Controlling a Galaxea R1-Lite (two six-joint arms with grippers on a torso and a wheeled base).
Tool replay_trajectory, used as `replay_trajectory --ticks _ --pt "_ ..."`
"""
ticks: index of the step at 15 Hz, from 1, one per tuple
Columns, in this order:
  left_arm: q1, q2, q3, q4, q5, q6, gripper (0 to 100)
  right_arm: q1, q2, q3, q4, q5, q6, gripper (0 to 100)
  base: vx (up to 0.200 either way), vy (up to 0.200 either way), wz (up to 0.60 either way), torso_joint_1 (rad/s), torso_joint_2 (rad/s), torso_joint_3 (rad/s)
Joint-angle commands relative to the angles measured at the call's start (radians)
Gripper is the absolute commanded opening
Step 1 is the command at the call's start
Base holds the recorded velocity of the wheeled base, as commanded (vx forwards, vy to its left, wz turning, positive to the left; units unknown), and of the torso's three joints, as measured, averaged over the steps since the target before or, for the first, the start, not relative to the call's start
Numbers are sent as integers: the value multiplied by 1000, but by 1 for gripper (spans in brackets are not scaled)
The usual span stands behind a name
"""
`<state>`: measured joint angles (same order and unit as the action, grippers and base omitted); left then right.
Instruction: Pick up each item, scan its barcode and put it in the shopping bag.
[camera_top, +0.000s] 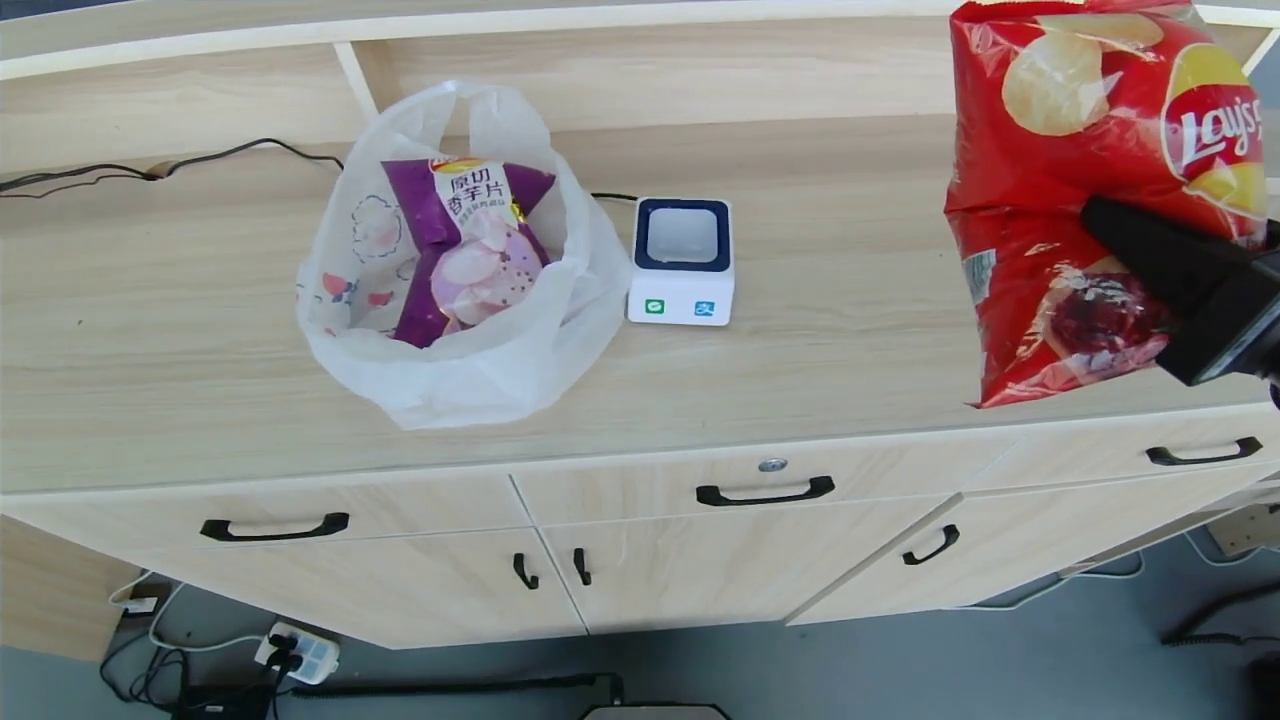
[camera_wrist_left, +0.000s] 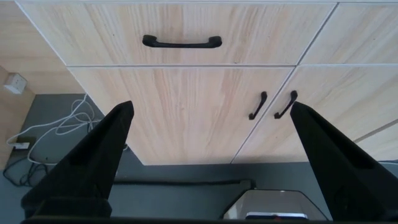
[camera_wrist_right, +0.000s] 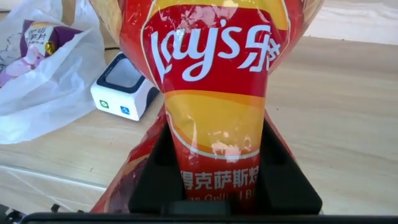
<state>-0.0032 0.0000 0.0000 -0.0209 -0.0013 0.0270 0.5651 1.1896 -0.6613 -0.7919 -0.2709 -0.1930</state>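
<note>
A red chip bag (camera_top: 1090, 170) hangs above the counter's right end, my right gripper (camera_top: 1165, 270) shut on its lower half. In the right wrist view the red chip bag (camera_wrist_right: 214, 87) stands squeezed between the black fingers (camera_wrist_right: 283, 168). The white scanner (camera_top: 682, 260) with a dark-framed window sits mid-counter, also the scanner (camera_wrist_right: 123, 92) in the right wrist view. Left of it stands the open white shopping bag (camera_top: 520, 340) holding a purple chip bag (camera_top: 465, 250). My left gripper (camera_wrist_left: 208, 162) is open, low in front of the cabinet doors, holding nothing.
Wooden counter (camera_top: 800, 370) has drawers and doors with black handles (camera_top: 765, 493) below. A black cable (camera_top: 200, 160) runs along the back left. A raised wooden ledge (camera_top: 700, 70) borders the rear. A power strip (camera_top: 300, 655) lies on the floor.
</note>
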Motion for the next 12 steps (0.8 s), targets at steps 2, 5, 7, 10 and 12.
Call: replay_trajectory --ticks 2,5,7,10,12 --pt "0 2 0 -1 0 -1 100 -1 -2 23 2 -1 0 0 200 0 0 10 2 2" --pt "0 2 0 -2 0 -2 100 -2 -10 37 2 2 3 0 200 0 0 6 2 4" --pt "0 2 0 -2 0 -1 100 -4 7 28 2 9 3 0 100 0 0 4 1 4" --pt "0 0 0 -2 0 -1 100 -2 39 11 2 10 0 0 -67 67 0 -2 2 1" --pt "2 2 0 -2 0 1 100 -2 38 14 2 10 1 0 -200 200 0 -27 -12 9"
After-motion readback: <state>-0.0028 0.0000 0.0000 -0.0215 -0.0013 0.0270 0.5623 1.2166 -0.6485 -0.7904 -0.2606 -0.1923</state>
